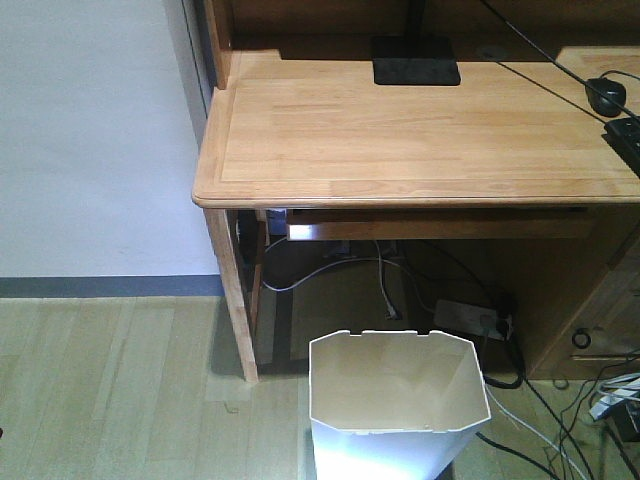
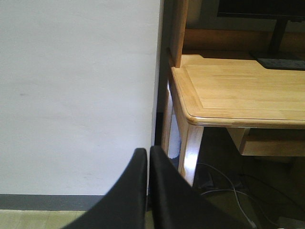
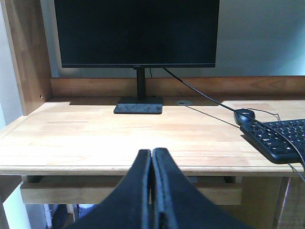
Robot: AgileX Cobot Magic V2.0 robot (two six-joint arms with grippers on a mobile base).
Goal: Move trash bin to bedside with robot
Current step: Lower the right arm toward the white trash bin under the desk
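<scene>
Left gripper [image 2: 148, 151]: fingers [image 2: 133, 191] pressed together, nothing between them, aimed at the white wall [image 2: 76, 95] beside the table [image 2: 238, 90] corner. Right gripper [image 3: 151, 152]: fingers [image 3: 138, 191] likewise closed and empty, held at tabletop height, facing the monitor [image 3: 136, 31], with the keyboard [image 3: 281, 140] and mouse [image 3: 244, 116] off to the side.

Neither wrist view shows the trash bin [image 1: 400, 390]. It appears only low in the front view, standing on the wood floor [image 1: 100, 380] just in front of the table's front edge, near the table leg [image 1: 232, 300]. A power strip [image 1: 470, 318] and loose cables [image 1: 545, 420] lie behind and beside it. No bed is in view.

Judged step: not yet reaching for the bin, no grasp started yet. To do it well, part the fingers first, bring one arm down over the rim, and pinch a flat rim facet between notches, one finger inside and one outside (thin plastic, likely flexes, so grip near a corner). Keep it level when lifting, and clear the cables on the bin's far side before backing the base away. The bedside will have to be found by turning, since it is out of frame.

Orientation: the bin is upright with its mouth up and its cream inside showing. Its long axis is vertical and it tapers toward the floor. The notched back edge of the rim faces the table, the notched front edge faces the robot.
</scene>
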